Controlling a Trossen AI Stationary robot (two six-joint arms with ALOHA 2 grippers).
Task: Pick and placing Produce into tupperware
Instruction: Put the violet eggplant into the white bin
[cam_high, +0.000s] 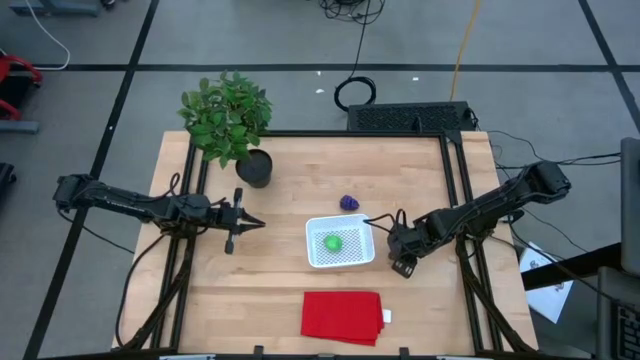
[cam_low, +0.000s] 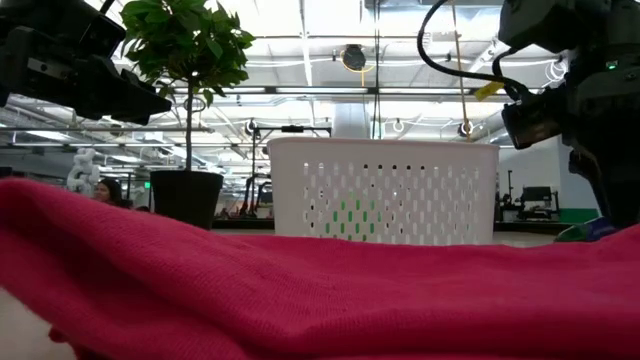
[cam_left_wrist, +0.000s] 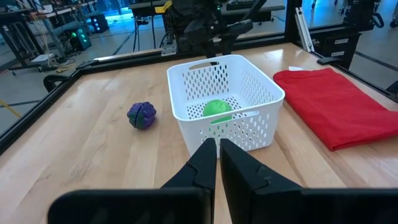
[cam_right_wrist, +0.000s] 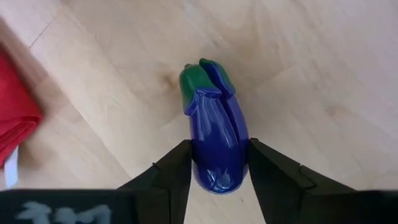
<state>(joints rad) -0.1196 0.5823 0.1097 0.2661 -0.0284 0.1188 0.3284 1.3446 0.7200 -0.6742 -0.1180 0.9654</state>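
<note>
The white perforated tupperware (cam_high: 352, 258) stands mid-table and holds the round green item (cam_high: 332, 242), which also shows in the left wrist view (cam_left_wrist: 217, 108). The rounded purple item (cam_high: 349, 203) lies on the wood just beyond the tupperware's far side. The elongated dark purple item with a green cap (cam_right_wrist: 216, 124) sits between the fingers of my right gripper (cam_right_wrist: 219, 148), which is to the right of the tupperware (cam_high: 400, 264), pointing down. My left gripper (cam_high: 247, 222) is shut and waits left of the tupperware, holding nothing. My right gripper pinches the elongated purple item between its two fingers, on the rounded body end (cam_right_wrist: 217, 174) away from the green cap. The fingers (cam_right_wrist: 177, 169) come from above, pointing down, and lie across it. It still rests on the table.
A folded red cloth (cam_high: 342, 315) lies near the table's near edge, in front of the tupperware, and fills the low view's foreground. A potted leafy plant (cam_high: 230, 120) stands at the far left corner. Bare wood lies between the left gripper and the tupperware.
</note>
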